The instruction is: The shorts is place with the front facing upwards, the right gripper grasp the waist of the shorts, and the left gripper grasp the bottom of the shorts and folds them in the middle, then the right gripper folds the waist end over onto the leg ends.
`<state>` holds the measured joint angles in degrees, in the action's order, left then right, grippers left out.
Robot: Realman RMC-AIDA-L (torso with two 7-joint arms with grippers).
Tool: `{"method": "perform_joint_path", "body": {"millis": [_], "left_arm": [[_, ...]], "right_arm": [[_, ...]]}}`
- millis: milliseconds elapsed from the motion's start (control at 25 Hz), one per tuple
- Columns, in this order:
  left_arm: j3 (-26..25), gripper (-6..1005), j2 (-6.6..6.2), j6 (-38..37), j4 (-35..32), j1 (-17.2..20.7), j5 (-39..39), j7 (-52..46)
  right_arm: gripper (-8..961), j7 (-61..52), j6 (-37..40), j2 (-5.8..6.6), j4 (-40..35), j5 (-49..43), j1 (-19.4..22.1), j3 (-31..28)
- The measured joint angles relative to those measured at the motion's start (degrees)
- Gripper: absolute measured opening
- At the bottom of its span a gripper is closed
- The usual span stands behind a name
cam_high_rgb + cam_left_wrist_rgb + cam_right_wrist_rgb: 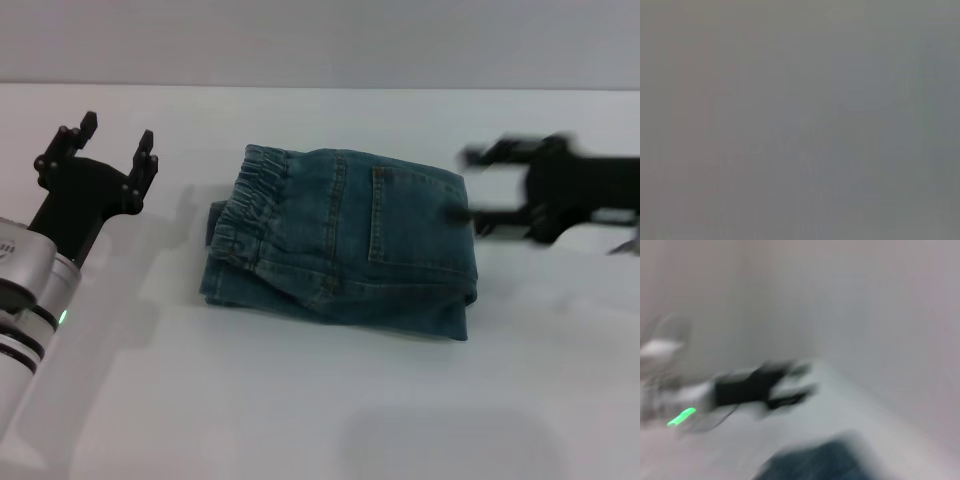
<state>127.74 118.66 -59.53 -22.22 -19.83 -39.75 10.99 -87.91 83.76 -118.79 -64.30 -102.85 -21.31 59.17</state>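
White table (pixel 300 400) — folded shorts (pixel 340 245) on it.

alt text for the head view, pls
Blue denim shorts lie folded into a compact stack on a white table, waist toward the left gripper, which hangs open and apart. The right gripper, blurred, is open at the stack's other edge.

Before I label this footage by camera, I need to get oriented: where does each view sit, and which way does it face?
Head view: on the robot's head, looking forward and down at the folded blue denim shorts on the white table; left tool and blurred right tool show.
Left wrist view: on the left wrist; only featureless grey, nothing identifiable.
Right wrist view: on the right wrist, facing across the table to the left tool.
Shared: head and right wrist views both show the left tool and shorts.
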Motion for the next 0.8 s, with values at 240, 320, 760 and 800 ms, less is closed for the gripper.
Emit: {"method": "perform_joint_path", "body": {"millis": [240, 320, 760, 800], "left_arm": [[0.05, 627, -0.03, -4.07, 0.02, 0.95, 0.03, -4.58], [-0.31, 627, -0.12, -7.71, 0.39, 2.24, 0.02, -7.69], [-3.46, 627, -0.08, -22.50, 1.47, 8.76, -1.13, -14.26], [-3.46, 627, -0.08, -22.50, 1.47, 8.76, -1.13, -14.26]], "right_arm": [[695, 40.55, -9.57, -0.04, 24.99, 32.73, 4.15, -6.91], [695, 54.28, -10.63, -0.03, 34.56, 44.26, 3.20, -9.30], [695, 88.47, -11.39, -0.23, 58.26, 87.19, -2.06, -13.28], [695, 87.95, -11.44, -0.25, 58.41, 88.23, -1.99, -13.29]]}}
